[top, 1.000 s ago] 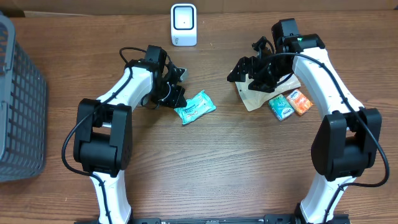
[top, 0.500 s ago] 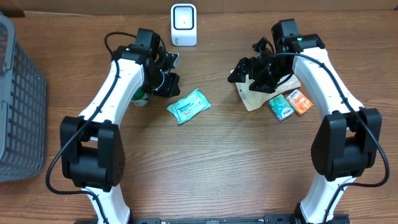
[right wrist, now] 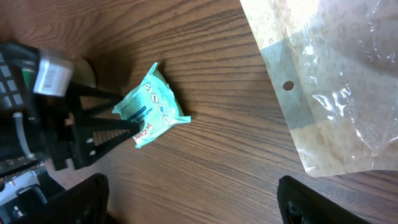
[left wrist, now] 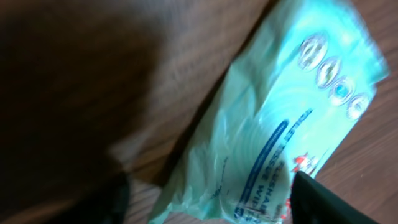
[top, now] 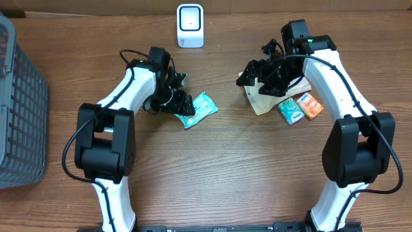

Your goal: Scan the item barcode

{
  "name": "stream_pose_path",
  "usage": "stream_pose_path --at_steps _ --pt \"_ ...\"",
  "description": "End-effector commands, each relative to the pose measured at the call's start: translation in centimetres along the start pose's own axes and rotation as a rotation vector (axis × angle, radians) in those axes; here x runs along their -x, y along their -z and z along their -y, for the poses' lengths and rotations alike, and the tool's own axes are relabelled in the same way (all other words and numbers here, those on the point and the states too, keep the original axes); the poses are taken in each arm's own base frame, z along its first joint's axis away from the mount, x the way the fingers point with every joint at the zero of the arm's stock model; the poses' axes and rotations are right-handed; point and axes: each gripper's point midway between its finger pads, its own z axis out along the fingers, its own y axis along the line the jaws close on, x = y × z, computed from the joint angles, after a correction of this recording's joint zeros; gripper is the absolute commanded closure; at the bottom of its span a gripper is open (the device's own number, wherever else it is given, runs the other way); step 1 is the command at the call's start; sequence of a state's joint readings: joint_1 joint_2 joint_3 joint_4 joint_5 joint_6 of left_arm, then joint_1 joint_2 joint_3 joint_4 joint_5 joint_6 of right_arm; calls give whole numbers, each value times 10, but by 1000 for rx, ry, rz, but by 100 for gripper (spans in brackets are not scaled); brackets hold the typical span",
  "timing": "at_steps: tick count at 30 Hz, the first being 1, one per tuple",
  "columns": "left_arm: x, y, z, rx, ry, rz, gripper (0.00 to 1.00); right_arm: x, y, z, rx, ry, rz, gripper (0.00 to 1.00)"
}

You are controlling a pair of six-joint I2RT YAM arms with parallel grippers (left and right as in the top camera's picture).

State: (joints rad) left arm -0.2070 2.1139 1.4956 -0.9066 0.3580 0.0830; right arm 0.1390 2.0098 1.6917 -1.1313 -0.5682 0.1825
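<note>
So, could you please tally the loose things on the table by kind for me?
Teal packets: 2, the wipes pack and a smaller pack
Orange packet: 1
Tan pouch: 1
White scanner: 1
Grey basket: 1
Green canister: 1
Total: at least 7

grey basket (top: 22, 116), tan pouch (top: 259, 103)

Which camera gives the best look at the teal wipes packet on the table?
The right wrist view: the teal wipes packet lies whole and sharp, with its print visible. Overhead shows it small, with one end at the left gripper. The left wrist view is close but blurred, and the packet's edges are cut off.
</note>
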Motion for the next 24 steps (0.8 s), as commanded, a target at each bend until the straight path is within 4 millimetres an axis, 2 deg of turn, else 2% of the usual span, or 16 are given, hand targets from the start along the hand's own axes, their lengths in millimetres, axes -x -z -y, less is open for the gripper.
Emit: stream_pose_path --at_steps 1,5,6,7,11,13,14,16,19,22,24 --pt "-12 -16 9 -95 22 -56 42 -1 -1 0 -7 11 -2 16" --pt "-12 -16 18 -150 29 -58 68 -1 -1 0 -7 11 -2 16" --pt "-12 -15 22 -173 30 -56 84 -1 -1 0 -7 11 -2 16" --pt "-11 -14 25 -192 31 -54 96 -1 -1 0 -7 11 -2 16" --pt "-5 -9 18 -173 88 -37 96 -1 -1 0 -7 10 -3 15" --pt "3 3 9 -129 119 -17 96 -1 -1 1 -7 10 -3 16" --pt "8 13 6 -102 123 1 96 -1 -1 1 -8 10 -3 16" --pt "22 48 1 -22 105 65 96 -1 -1 1 -11 10 -2 16" --pt "35 95 3 100 78 162 96 -1 -1 1 -12 11 -1 15" --pt "37 126 10 234 69 234 96 0 -1 4 -29 10 4 15" --pt "32 136 14 372 66 250 96 0 -1 5 -33 11 5 15"
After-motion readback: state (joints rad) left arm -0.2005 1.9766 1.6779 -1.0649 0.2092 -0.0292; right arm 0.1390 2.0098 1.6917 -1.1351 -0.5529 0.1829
